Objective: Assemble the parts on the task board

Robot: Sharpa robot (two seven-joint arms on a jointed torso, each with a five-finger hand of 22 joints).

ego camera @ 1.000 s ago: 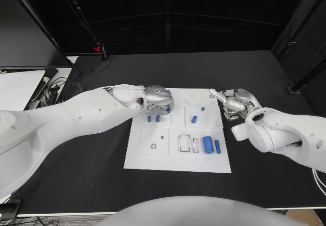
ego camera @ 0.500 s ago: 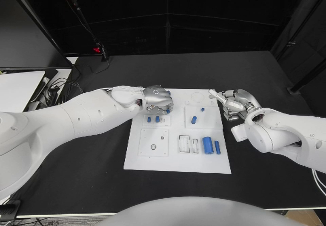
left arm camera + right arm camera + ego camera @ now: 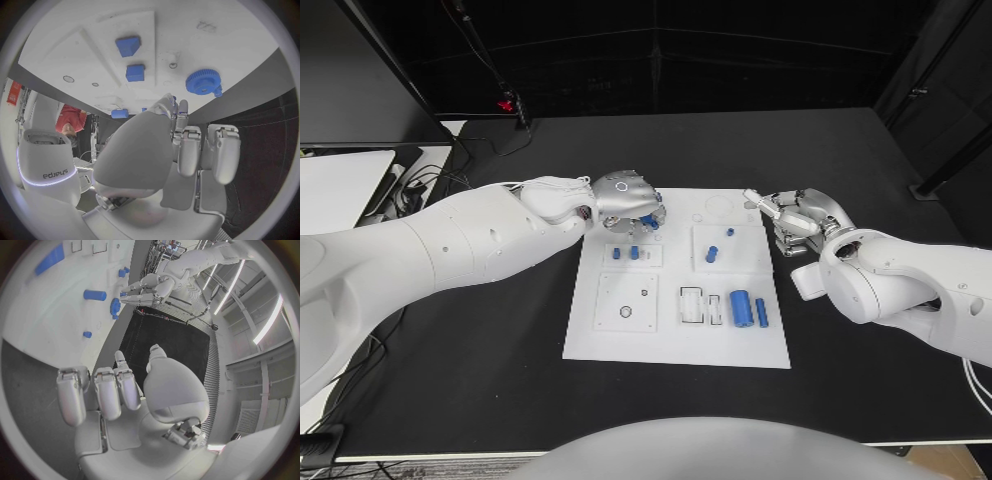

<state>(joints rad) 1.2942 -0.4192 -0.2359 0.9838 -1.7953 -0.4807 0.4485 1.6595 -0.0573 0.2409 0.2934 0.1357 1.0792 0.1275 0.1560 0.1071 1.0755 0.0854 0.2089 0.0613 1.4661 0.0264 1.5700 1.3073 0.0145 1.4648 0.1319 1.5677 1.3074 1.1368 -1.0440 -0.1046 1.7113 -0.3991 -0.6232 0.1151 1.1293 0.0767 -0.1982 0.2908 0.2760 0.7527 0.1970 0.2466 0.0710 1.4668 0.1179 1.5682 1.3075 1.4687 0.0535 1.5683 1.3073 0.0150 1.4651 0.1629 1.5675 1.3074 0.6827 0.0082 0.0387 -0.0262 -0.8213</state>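
1. Both arms are glossy white, thick and rounded, with smooth shells.
2. The left arm [image 3: 444, 245] has small dark screw dots scattered on its casing.
3. The left robot hand [image 3: 626, 203] is silver, with a domed back bearing a small ring mark.
4. The right robot hand [image 3: 798, 218] is silver with blocky, segmented fingers [image 3: 103, 390] and a smooth rounded palm shell.

The task board [image 3: 678, 335] is a flat white plate. A blue gear [image 3: 649, 222] with little teeth sits near its far left corner. Two small blue blocks [image 3: 626, 253] stand just in front of the gear. A long blue bar [image 3: 762, 312] and a fat blue cylinder [image 3: 740, 308] lie near the board's right edge.
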